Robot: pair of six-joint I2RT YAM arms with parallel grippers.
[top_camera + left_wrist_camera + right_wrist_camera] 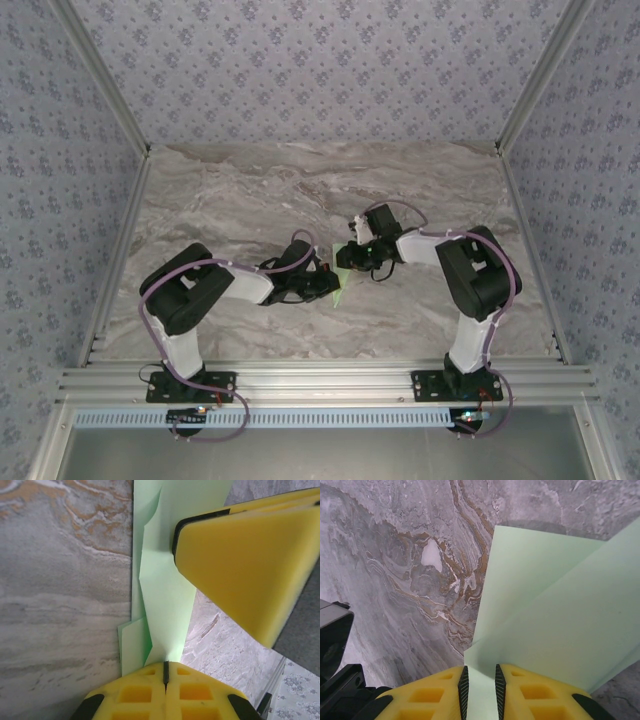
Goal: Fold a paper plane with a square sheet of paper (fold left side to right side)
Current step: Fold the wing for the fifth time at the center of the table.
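The square sheet of paper (340, 293), thin, pale mint-green and partly folded, lies mid-frame on the grey-brown marbled tabletop (250, 200) in the top view. It is mostly hidden between the left gripper (325, 285) and the right gripper (350, 256).

In the left wrist view the paper runs from top centre down to the left gripper's yellow foam fingers (145, 695), whose jaws are pressed together on its tip.

In the right wrist view the paper fills the right half. Its corner lies in the narrow gap between the slightly spread yellow fingers (535, 697).
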